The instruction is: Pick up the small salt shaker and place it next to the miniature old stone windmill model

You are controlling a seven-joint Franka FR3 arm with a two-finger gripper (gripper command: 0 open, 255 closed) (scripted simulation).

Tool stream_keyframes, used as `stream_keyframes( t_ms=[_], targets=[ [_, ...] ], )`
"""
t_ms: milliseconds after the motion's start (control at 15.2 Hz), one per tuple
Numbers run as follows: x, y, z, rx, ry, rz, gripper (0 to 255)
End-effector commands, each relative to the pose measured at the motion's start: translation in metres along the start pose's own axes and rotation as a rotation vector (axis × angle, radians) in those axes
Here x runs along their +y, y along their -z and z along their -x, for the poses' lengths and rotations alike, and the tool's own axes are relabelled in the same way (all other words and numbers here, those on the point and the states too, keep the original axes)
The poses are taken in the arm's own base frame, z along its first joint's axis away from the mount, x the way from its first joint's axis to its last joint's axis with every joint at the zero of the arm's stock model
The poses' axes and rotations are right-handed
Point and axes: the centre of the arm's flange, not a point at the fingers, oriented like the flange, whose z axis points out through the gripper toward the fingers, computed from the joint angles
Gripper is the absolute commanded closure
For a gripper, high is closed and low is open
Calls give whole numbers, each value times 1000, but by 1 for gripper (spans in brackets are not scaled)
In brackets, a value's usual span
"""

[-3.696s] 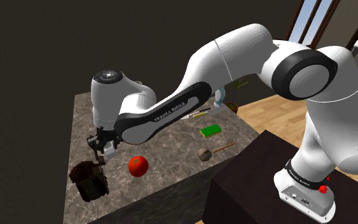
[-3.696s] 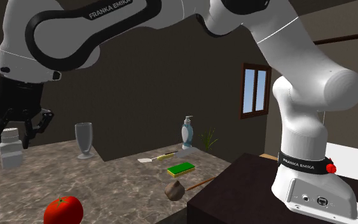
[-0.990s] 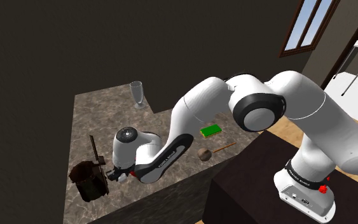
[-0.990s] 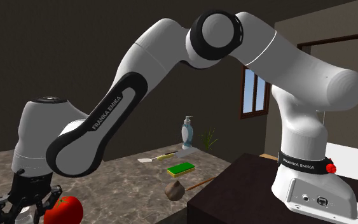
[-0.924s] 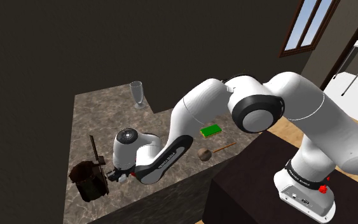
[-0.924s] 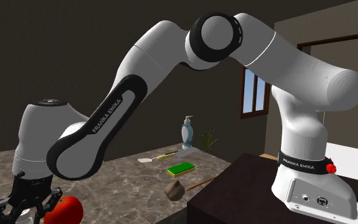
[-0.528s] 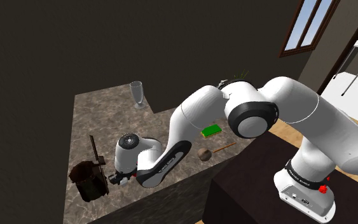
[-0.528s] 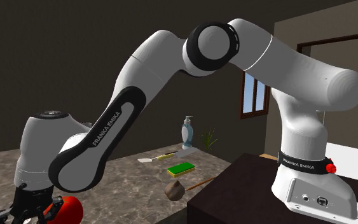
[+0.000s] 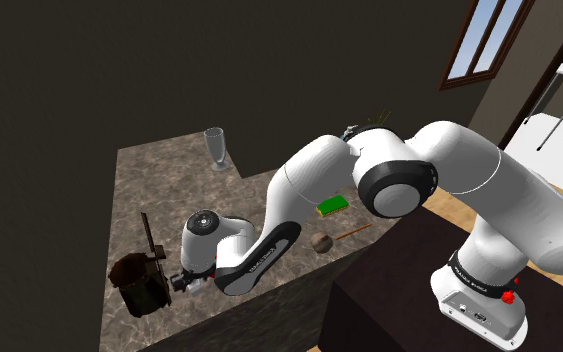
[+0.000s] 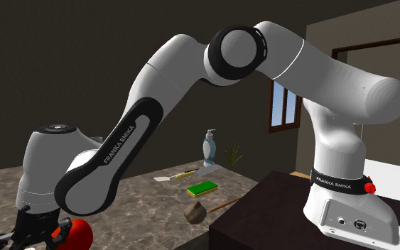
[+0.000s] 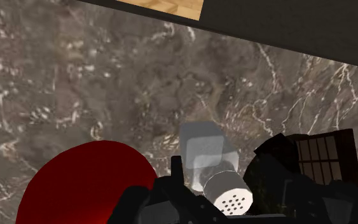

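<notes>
The arm is folded right down to the dark marbled countertop [image 9: 169, 180], with the gripper [image 9: 181, 283] low just beside the dark brown windmill model [image 9: 139, 283]. Through the wrist view, there's the salt shaker [image 11: 210, 159], pale grey with a perforated cap, sitting between the black fingers, which are open on either side of it. It's wedged between a red tomato [image 10: 79, 233] on one side and the windmill's slatted sail on the other (whether its base touches the stone can't be made out). Lettering worth a call: "FRANKA EMIKA" runs in white along the black forearm panel [image 10: 120, 144], and the same words ring the black band [image 10: 340, 183] low on the base. Further back, a green sponge [image 10: 203, 187] lies on the counter.
</notes>
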Motion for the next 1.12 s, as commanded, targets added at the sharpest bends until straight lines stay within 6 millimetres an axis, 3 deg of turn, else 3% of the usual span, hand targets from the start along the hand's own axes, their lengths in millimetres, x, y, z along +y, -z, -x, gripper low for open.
stream_keyframes(
  t_ms=[0, 264, 528, 1056],
  targets=[
    [0, 0, 0, 0, 0, 0, 0],
    [0, 0, 0, 0, 0, 0, 0],
    [0, 50, 0, 0, 0, 0, 0],
    [0, 50, 0, 0, 0, 0, 0]
  ],
)
